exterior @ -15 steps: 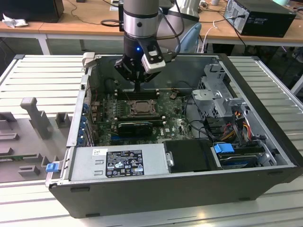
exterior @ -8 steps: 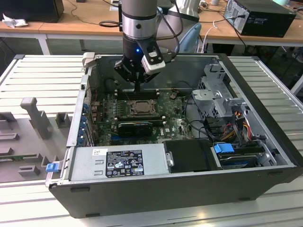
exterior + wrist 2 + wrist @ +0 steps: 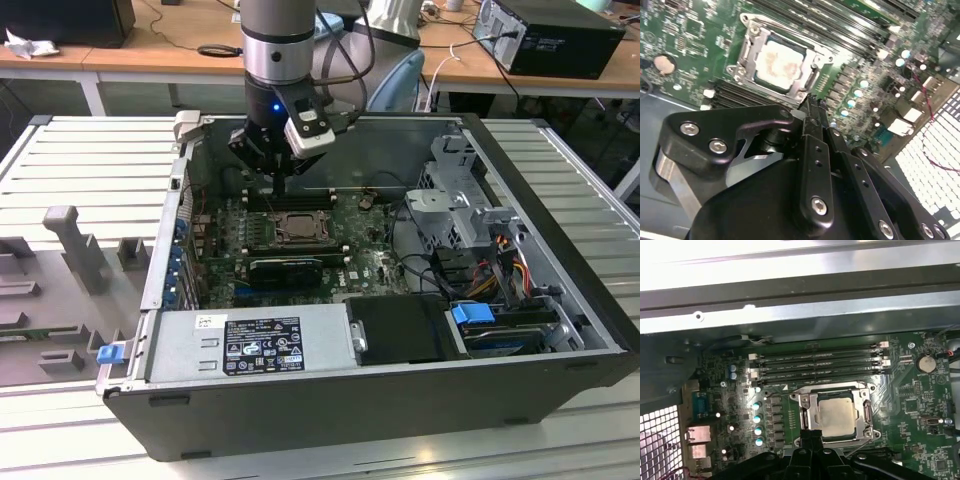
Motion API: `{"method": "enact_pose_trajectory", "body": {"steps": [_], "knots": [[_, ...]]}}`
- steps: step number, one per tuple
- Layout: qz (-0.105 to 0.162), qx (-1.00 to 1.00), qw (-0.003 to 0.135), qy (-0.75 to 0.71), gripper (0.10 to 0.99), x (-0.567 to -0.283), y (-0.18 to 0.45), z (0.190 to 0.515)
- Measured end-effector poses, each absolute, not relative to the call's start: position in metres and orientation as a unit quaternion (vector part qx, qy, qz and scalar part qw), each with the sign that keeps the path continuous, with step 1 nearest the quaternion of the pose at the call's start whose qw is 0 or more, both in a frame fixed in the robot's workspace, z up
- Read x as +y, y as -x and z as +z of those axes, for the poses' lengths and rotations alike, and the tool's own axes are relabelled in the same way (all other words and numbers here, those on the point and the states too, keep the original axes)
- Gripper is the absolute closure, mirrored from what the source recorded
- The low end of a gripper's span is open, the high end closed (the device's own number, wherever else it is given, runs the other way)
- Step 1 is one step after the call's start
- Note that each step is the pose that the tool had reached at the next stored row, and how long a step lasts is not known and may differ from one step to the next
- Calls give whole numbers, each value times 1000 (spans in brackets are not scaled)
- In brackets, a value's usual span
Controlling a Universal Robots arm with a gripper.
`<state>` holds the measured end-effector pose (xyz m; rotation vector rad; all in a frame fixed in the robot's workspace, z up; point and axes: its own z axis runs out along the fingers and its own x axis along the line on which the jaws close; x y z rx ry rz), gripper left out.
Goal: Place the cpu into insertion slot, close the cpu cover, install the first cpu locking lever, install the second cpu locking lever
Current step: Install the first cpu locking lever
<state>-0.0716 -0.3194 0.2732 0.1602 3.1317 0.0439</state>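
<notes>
The cpu [image 3: 836, 415] [image 3: 777, 62] [image 3: 297, 229] lies flat in the socket on the green board, its pale smeared metal face up. The silver cpu cover [image 3: 807, 412] [image 3: 746, 50] is down around it, framing the chip. The insertion slot is hidden under the chip and cover. A thin metal lever [image 3: 790, 32] runs along one side of the cover. My gripper [image 3: 811, 101] [image 3: 811, 432] [image 3: 277, 188] hangs above the board just beside the socket's edge. Its black fingers are shut together with nothing between them.
Long black memory sticks [image 3: 820, 365] lie beside the socket. The open computer case [image 3: 520, 170] has tall walls all around. A drive cage [image 3: 455, 205], coloured cables [image 3: 500, 265] and the power supply [image 3: 250, 345] crowd the case. A coin battery [image 3: 926, 363] sits on the board.
</notes>
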Motion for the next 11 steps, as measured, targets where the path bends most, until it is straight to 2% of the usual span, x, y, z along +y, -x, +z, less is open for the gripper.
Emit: {"method": "enact_pose_trajectory", "body": {"steps": [11], "knots": [[14, 999, 3, -50, 980, -319, 82, 273]]}}
